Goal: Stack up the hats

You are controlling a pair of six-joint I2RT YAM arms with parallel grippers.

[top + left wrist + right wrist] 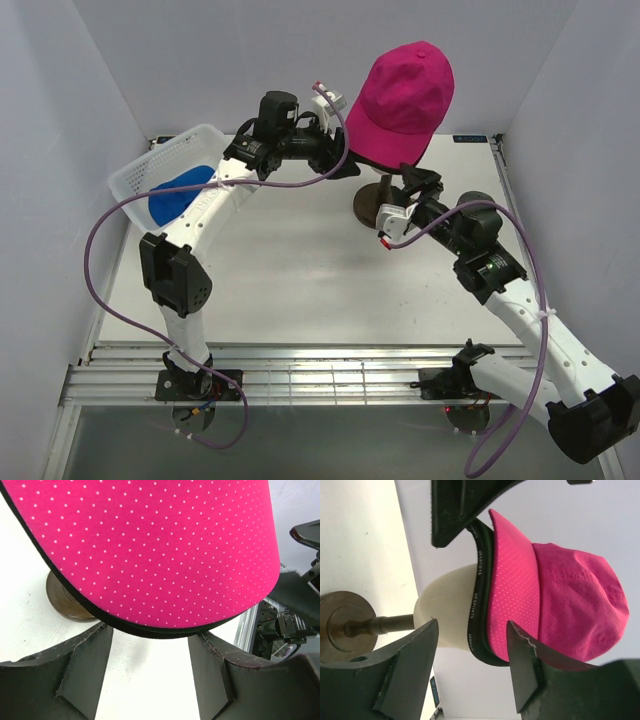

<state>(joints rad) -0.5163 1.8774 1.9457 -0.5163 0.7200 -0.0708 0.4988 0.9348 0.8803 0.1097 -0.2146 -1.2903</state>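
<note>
tip/drag risk at the brim, one cap left in the basket

left claw [150, 647] is spread wide with nothing in it, just under the brim of the magenta cap [405, 90]. right claw [472, 630] is also wide open and empty, facing the mannequin head [445, 605] side-on. the magenta cap sits on that head, over a black cap [479, 570].

risks, my read: if you close the left claw here and pull, you drag the brim and skew or strip both caps. the head rides a thin stem on a small stand [340, 625], so a sideways nudge from either claw could topple the lot onto the surface [290, 260]. the blue cap [180, 190] lies in the basket [130, 175], and the left arm passes right by its rim, so a careless swing could shove it.

views: both wrists show the black brim under the magenta one, only the right shows the head. top hides both, but it alone shows the blue cap and basket. left wrist shows the brim is not between the fingers. anything under the black cap is hidden.
</note>
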